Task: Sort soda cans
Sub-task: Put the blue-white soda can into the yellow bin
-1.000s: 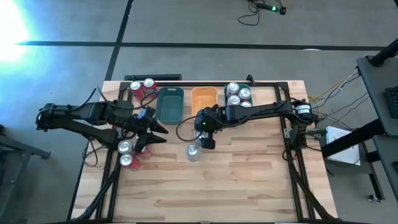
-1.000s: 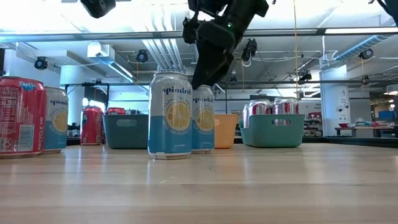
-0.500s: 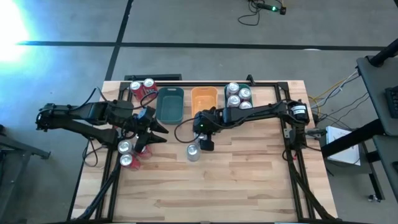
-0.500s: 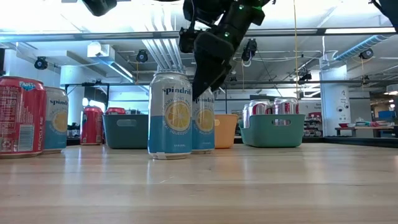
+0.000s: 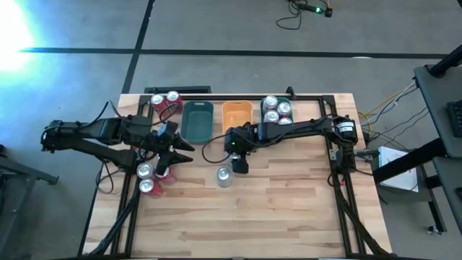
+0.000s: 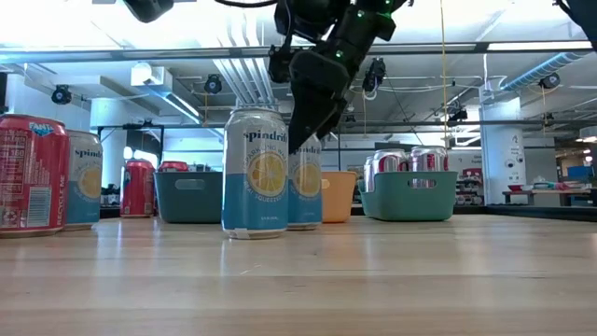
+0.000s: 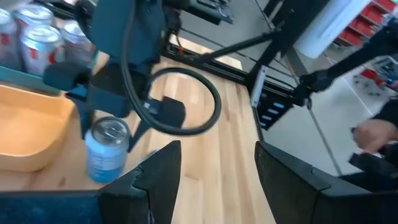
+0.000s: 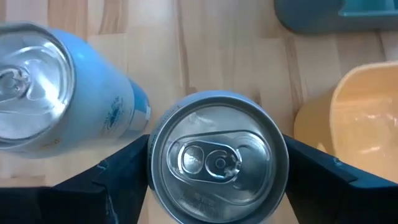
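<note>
The right gripper (image 8: 217, 171) is down over a pale blue soda can (image 8: 217, 163) near the middle of the counter (image 5: 289, 209), jaws spread wide with one finger on each side of the can's rim, not clearly pressing it. A second blue can (image 8: 43, 93) stands just beside it, and the orange tray (image 8: 367, 124) lies on the far side. The left gripper (image 5: 180, 153) hovers near cans at the counter's left, jaws released and holding nothing, above a red can (image 5: 148, 187)
</note>
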